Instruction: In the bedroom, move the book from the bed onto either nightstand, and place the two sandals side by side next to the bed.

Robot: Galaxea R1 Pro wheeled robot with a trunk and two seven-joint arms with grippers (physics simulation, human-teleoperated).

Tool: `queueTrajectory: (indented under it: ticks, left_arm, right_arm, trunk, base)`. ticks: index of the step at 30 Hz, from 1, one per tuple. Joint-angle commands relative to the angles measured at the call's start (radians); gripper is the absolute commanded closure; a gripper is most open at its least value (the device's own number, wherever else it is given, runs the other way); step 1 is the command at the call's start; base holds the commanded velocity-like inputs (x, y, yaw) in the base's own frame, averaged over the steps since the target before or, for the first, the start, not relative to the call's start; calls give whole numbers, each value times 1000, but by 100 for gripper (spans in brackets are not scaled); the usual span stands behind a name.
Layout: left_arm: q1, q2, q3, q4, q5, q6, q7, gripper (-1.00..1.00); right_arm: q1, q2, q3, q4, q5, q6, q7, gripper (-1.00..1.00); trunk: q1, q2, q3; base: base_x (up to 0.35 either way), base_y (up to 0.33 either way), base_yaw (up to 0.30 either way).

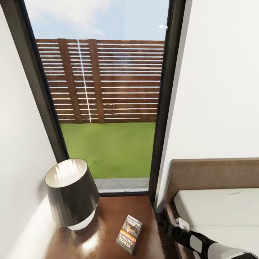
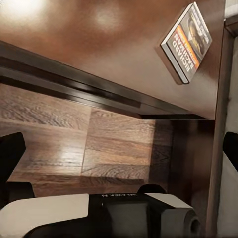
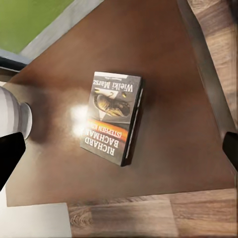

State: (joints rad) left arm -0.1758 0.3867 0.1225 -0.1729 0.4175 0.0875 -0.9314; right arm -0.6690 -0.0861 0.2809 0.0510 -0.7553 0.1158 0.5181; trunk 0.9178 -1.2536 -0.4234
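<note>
While I look down from the head camera, the book [image 1: 130, 233] lies flat on the nightstand [image 1: 108, 219], near its edge toward the bed [image 1: 216, 208] and apart from the black lamp [image 1: 71, 194]. My right gripper [image 3: 119, 148] hangs over the book, fingers spread wide and empty. My left gripper [image 2: 119, 153] is also spread, above the floor [image 2: 99, 148].

Nightstand [image 1: 108, 223] tabletop: dark wood, glossy, smooth; book [image 1: 129, 233]: paper, slight sheen; floor [image 2: 74, 144]: wood plank, grained; lampshade [image 1: 70, 196]: dark, satin.
</note>
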Motion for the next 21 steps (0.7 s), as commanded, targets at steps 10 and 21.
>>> queueTrajectory:
  ticks: [10, 21]
  left_arm:
    - [-1, -4, 8, 24, -47, -9, 36, -100]
    - [0, -28, 8, 32, -125, -13, 131, -100]
  right_arm:
    - [39, -31, 5, 3, -15, -13, 2, -100]
    - [100, -69, 2, 4, -18, -15, 4, -100]
  trunk:
    - [-38, 70, 30]
    - [-81, 147, 65]
  base:
    - [0, 0, 0]
    - [0, 0, 0]
